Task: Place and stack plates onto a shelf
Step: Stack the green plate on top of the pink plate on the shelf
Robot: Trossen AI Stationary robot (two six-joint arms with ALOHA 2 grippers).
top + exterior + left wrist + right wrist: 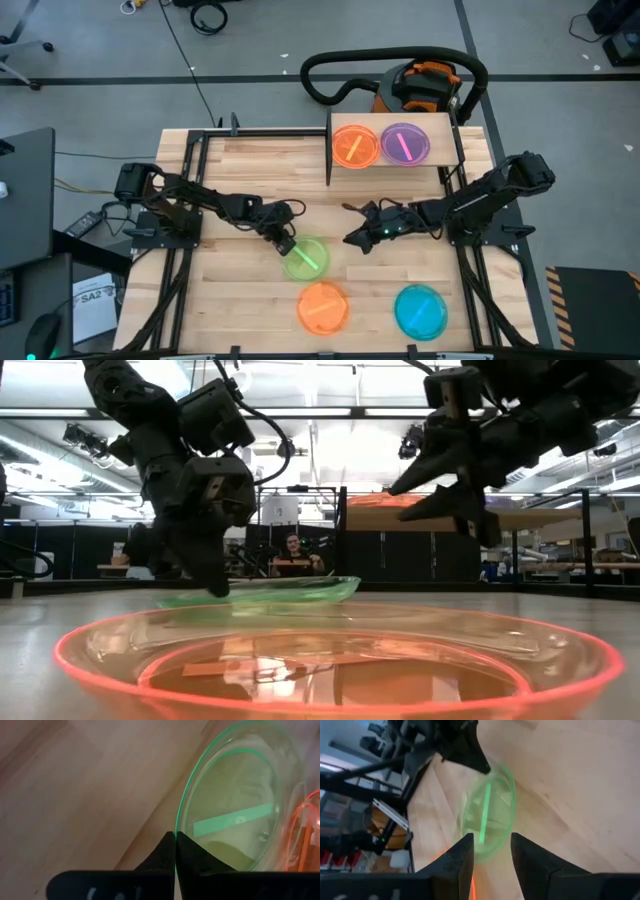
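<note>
Wooden planks form the surface point(240, 165), which stands on a grey floor with a black hose and an orange machine point(425, 85) behind its far edge. At the far right of the surface stands the shelf point(445, 135), a light-wood board on a thin black frame. Two plates rest side by side on it: an orange plate point(354, 146) on the left and a purple plate point(404, 144) on the right, close together.

Three more plates lie on the planks toward the near edge. A green plate point(306, 258) sits near the middle, a second orange plate point(323, 307) lies just nearer and slightly to its right, and a blue plate point(420, 311) lies well to the right of that one.

The left hand point(283, 240) reaches in from the left side and is clenched on the rim of the green plate at its far left edge. In the left wrist view the two dark fingers point(160, 857) meet with the thin green rim pinched between them. In the low view the green plate appears tilted, with the side away from the left hand raised.

The right hand point(355, 240) reaches in from the right side and hangs above the planks just to the right of the green plate, apart from it. Its fingers point(457, 857) stand released with a clear gap between them and hold nothing.

A person point(292, 555) is visible in the room far behind the surface.
</note>
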